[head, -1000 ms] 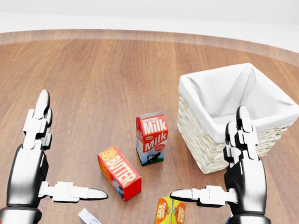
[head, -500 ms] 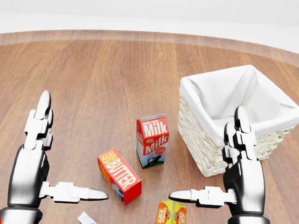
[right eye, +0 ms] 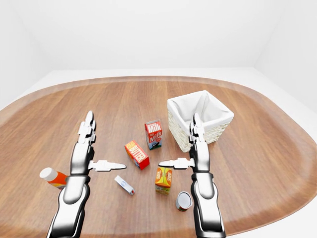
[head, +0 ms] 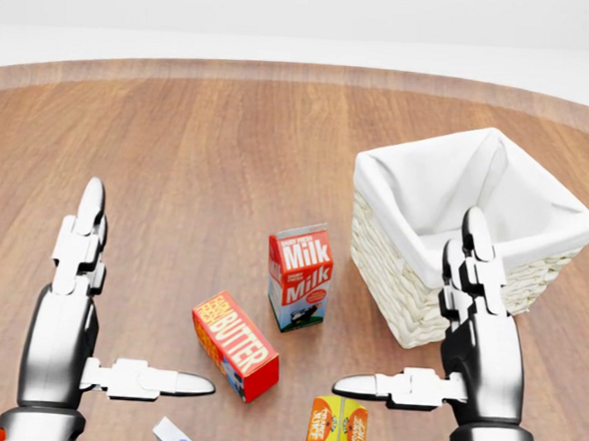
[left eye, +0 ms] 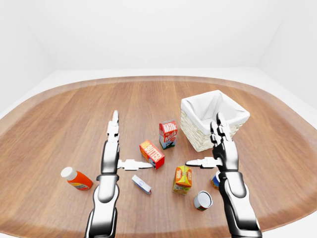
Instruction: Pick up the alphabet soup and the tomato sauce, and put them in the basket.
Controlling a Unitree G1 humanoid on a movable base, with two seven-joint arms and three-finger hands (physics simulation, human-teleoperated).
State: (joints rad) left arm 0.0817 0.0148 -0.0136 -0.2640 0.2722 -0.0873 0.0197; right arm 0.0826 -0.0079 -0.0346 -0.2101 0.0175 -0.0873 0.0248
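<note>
Both hands hover spread wide and empty above the wooden tabletop [left eye: 59,114], fingers straight, thumbs pointing inward at each other. In the left-eye view, the white-lined basket [left eye: 214,119] stands just above the right hand [left eye: 218,148]. A can [left eye: 202,200] lies on its side below that hand's thumb; another can [left eye: 215,180] peeks out left of its forearm. Which is soup or sauce cannot be read. Between this hand and the left hand [left eye: 116,151] sit a butter box [left eye: 152,153], milk carton [left eye: 168,134] and orange carton [left eye: 182,179].

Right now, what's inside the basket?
Only white cloth lining shows inside the basket; no cans are in it. The right hand and the near wall cover a bit of the bottom.
</note>
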